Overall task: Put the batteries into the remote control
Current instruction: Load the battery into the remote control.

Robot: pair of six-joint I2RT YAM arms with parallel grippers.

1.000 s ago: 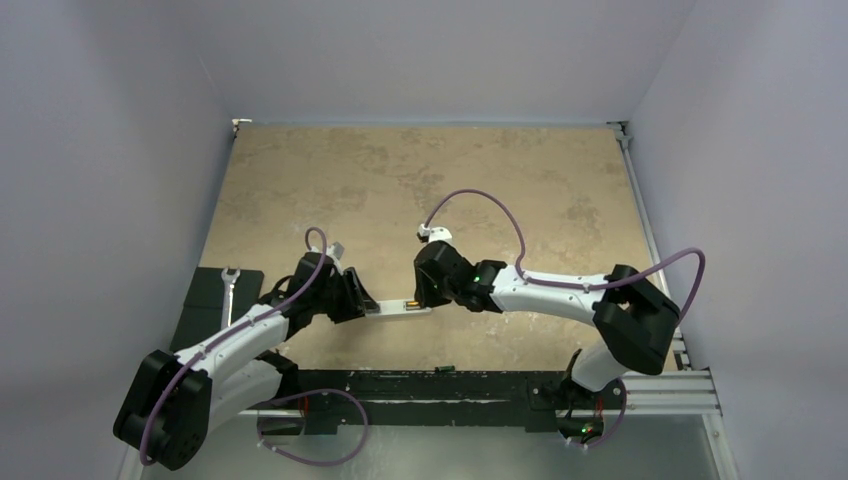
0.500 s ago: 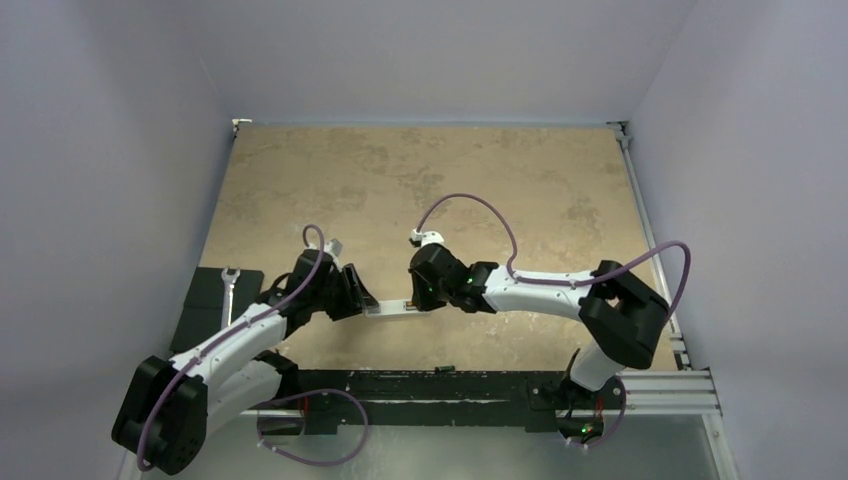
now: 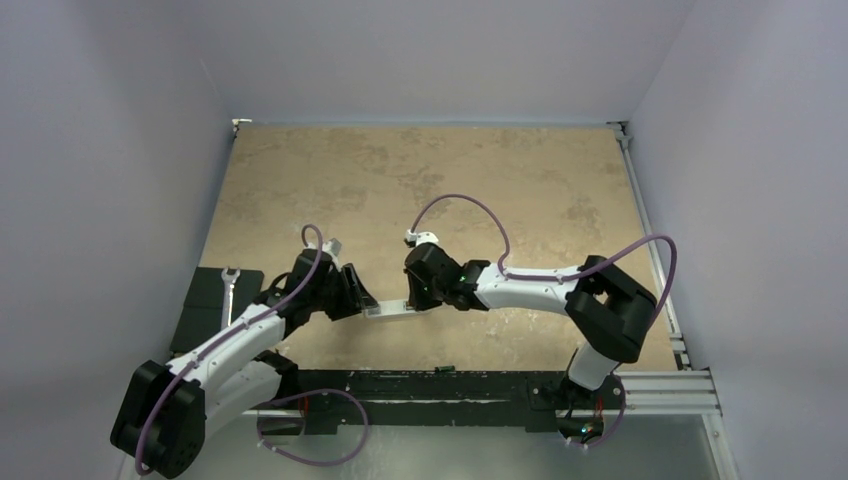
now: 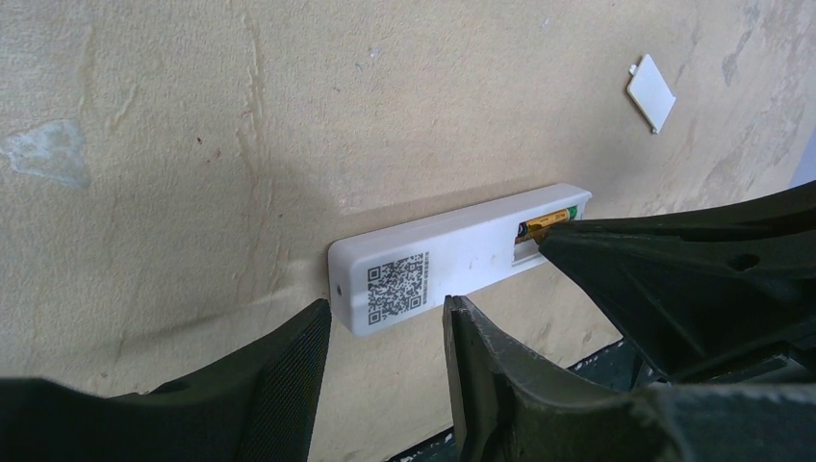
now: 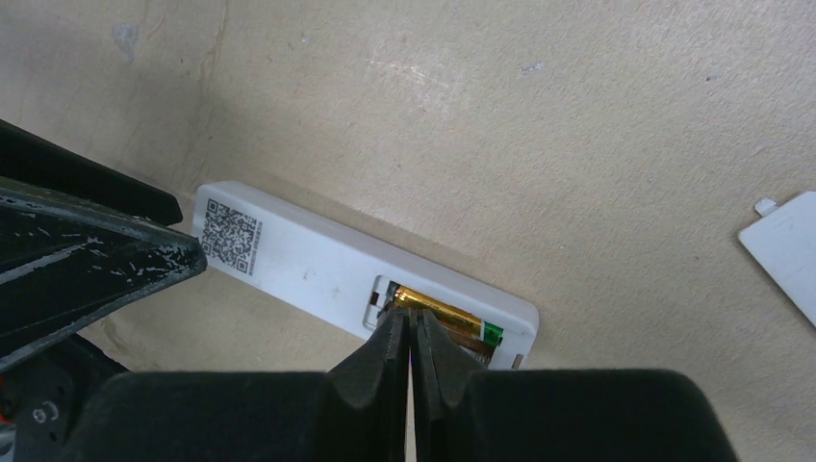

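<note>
The remote control (image 5: pixel 308 265) lies back up on the tan table, its QR label toward my left gripper and its battery bay uncovered. A gold battery with a green end (image 5: pixel 438 310) sits in the bay, and a darker one seems to lie beside it. My right gripper (image 5: pixel 411 316) is shut with nothing between its fingers, the tips resting on the left end of the gold battery (image 4: pixel 544 223). My left gripper (image 4: pixel 387 310) stands open just short of the remote's (image 4: pixel 452 255) QR end, not touching it. From above, both grippers meet over the remote (image 3: pixel 392 311).
The white battery cover (image 4: pixel 651 91) lies loose on the table beyond the remote, also seen as the cover (image 5: pixel 784 250) at the right. A small dark piece with a green end (image 3: pixel 444 369) rests on the black front rail. A black pad (image 3: pixel 205 300) sits at the left edge.
My right gripper has closed and shifted slightly left, onto the battery bay. The left gripper and the remote have stayed in place.
</note>
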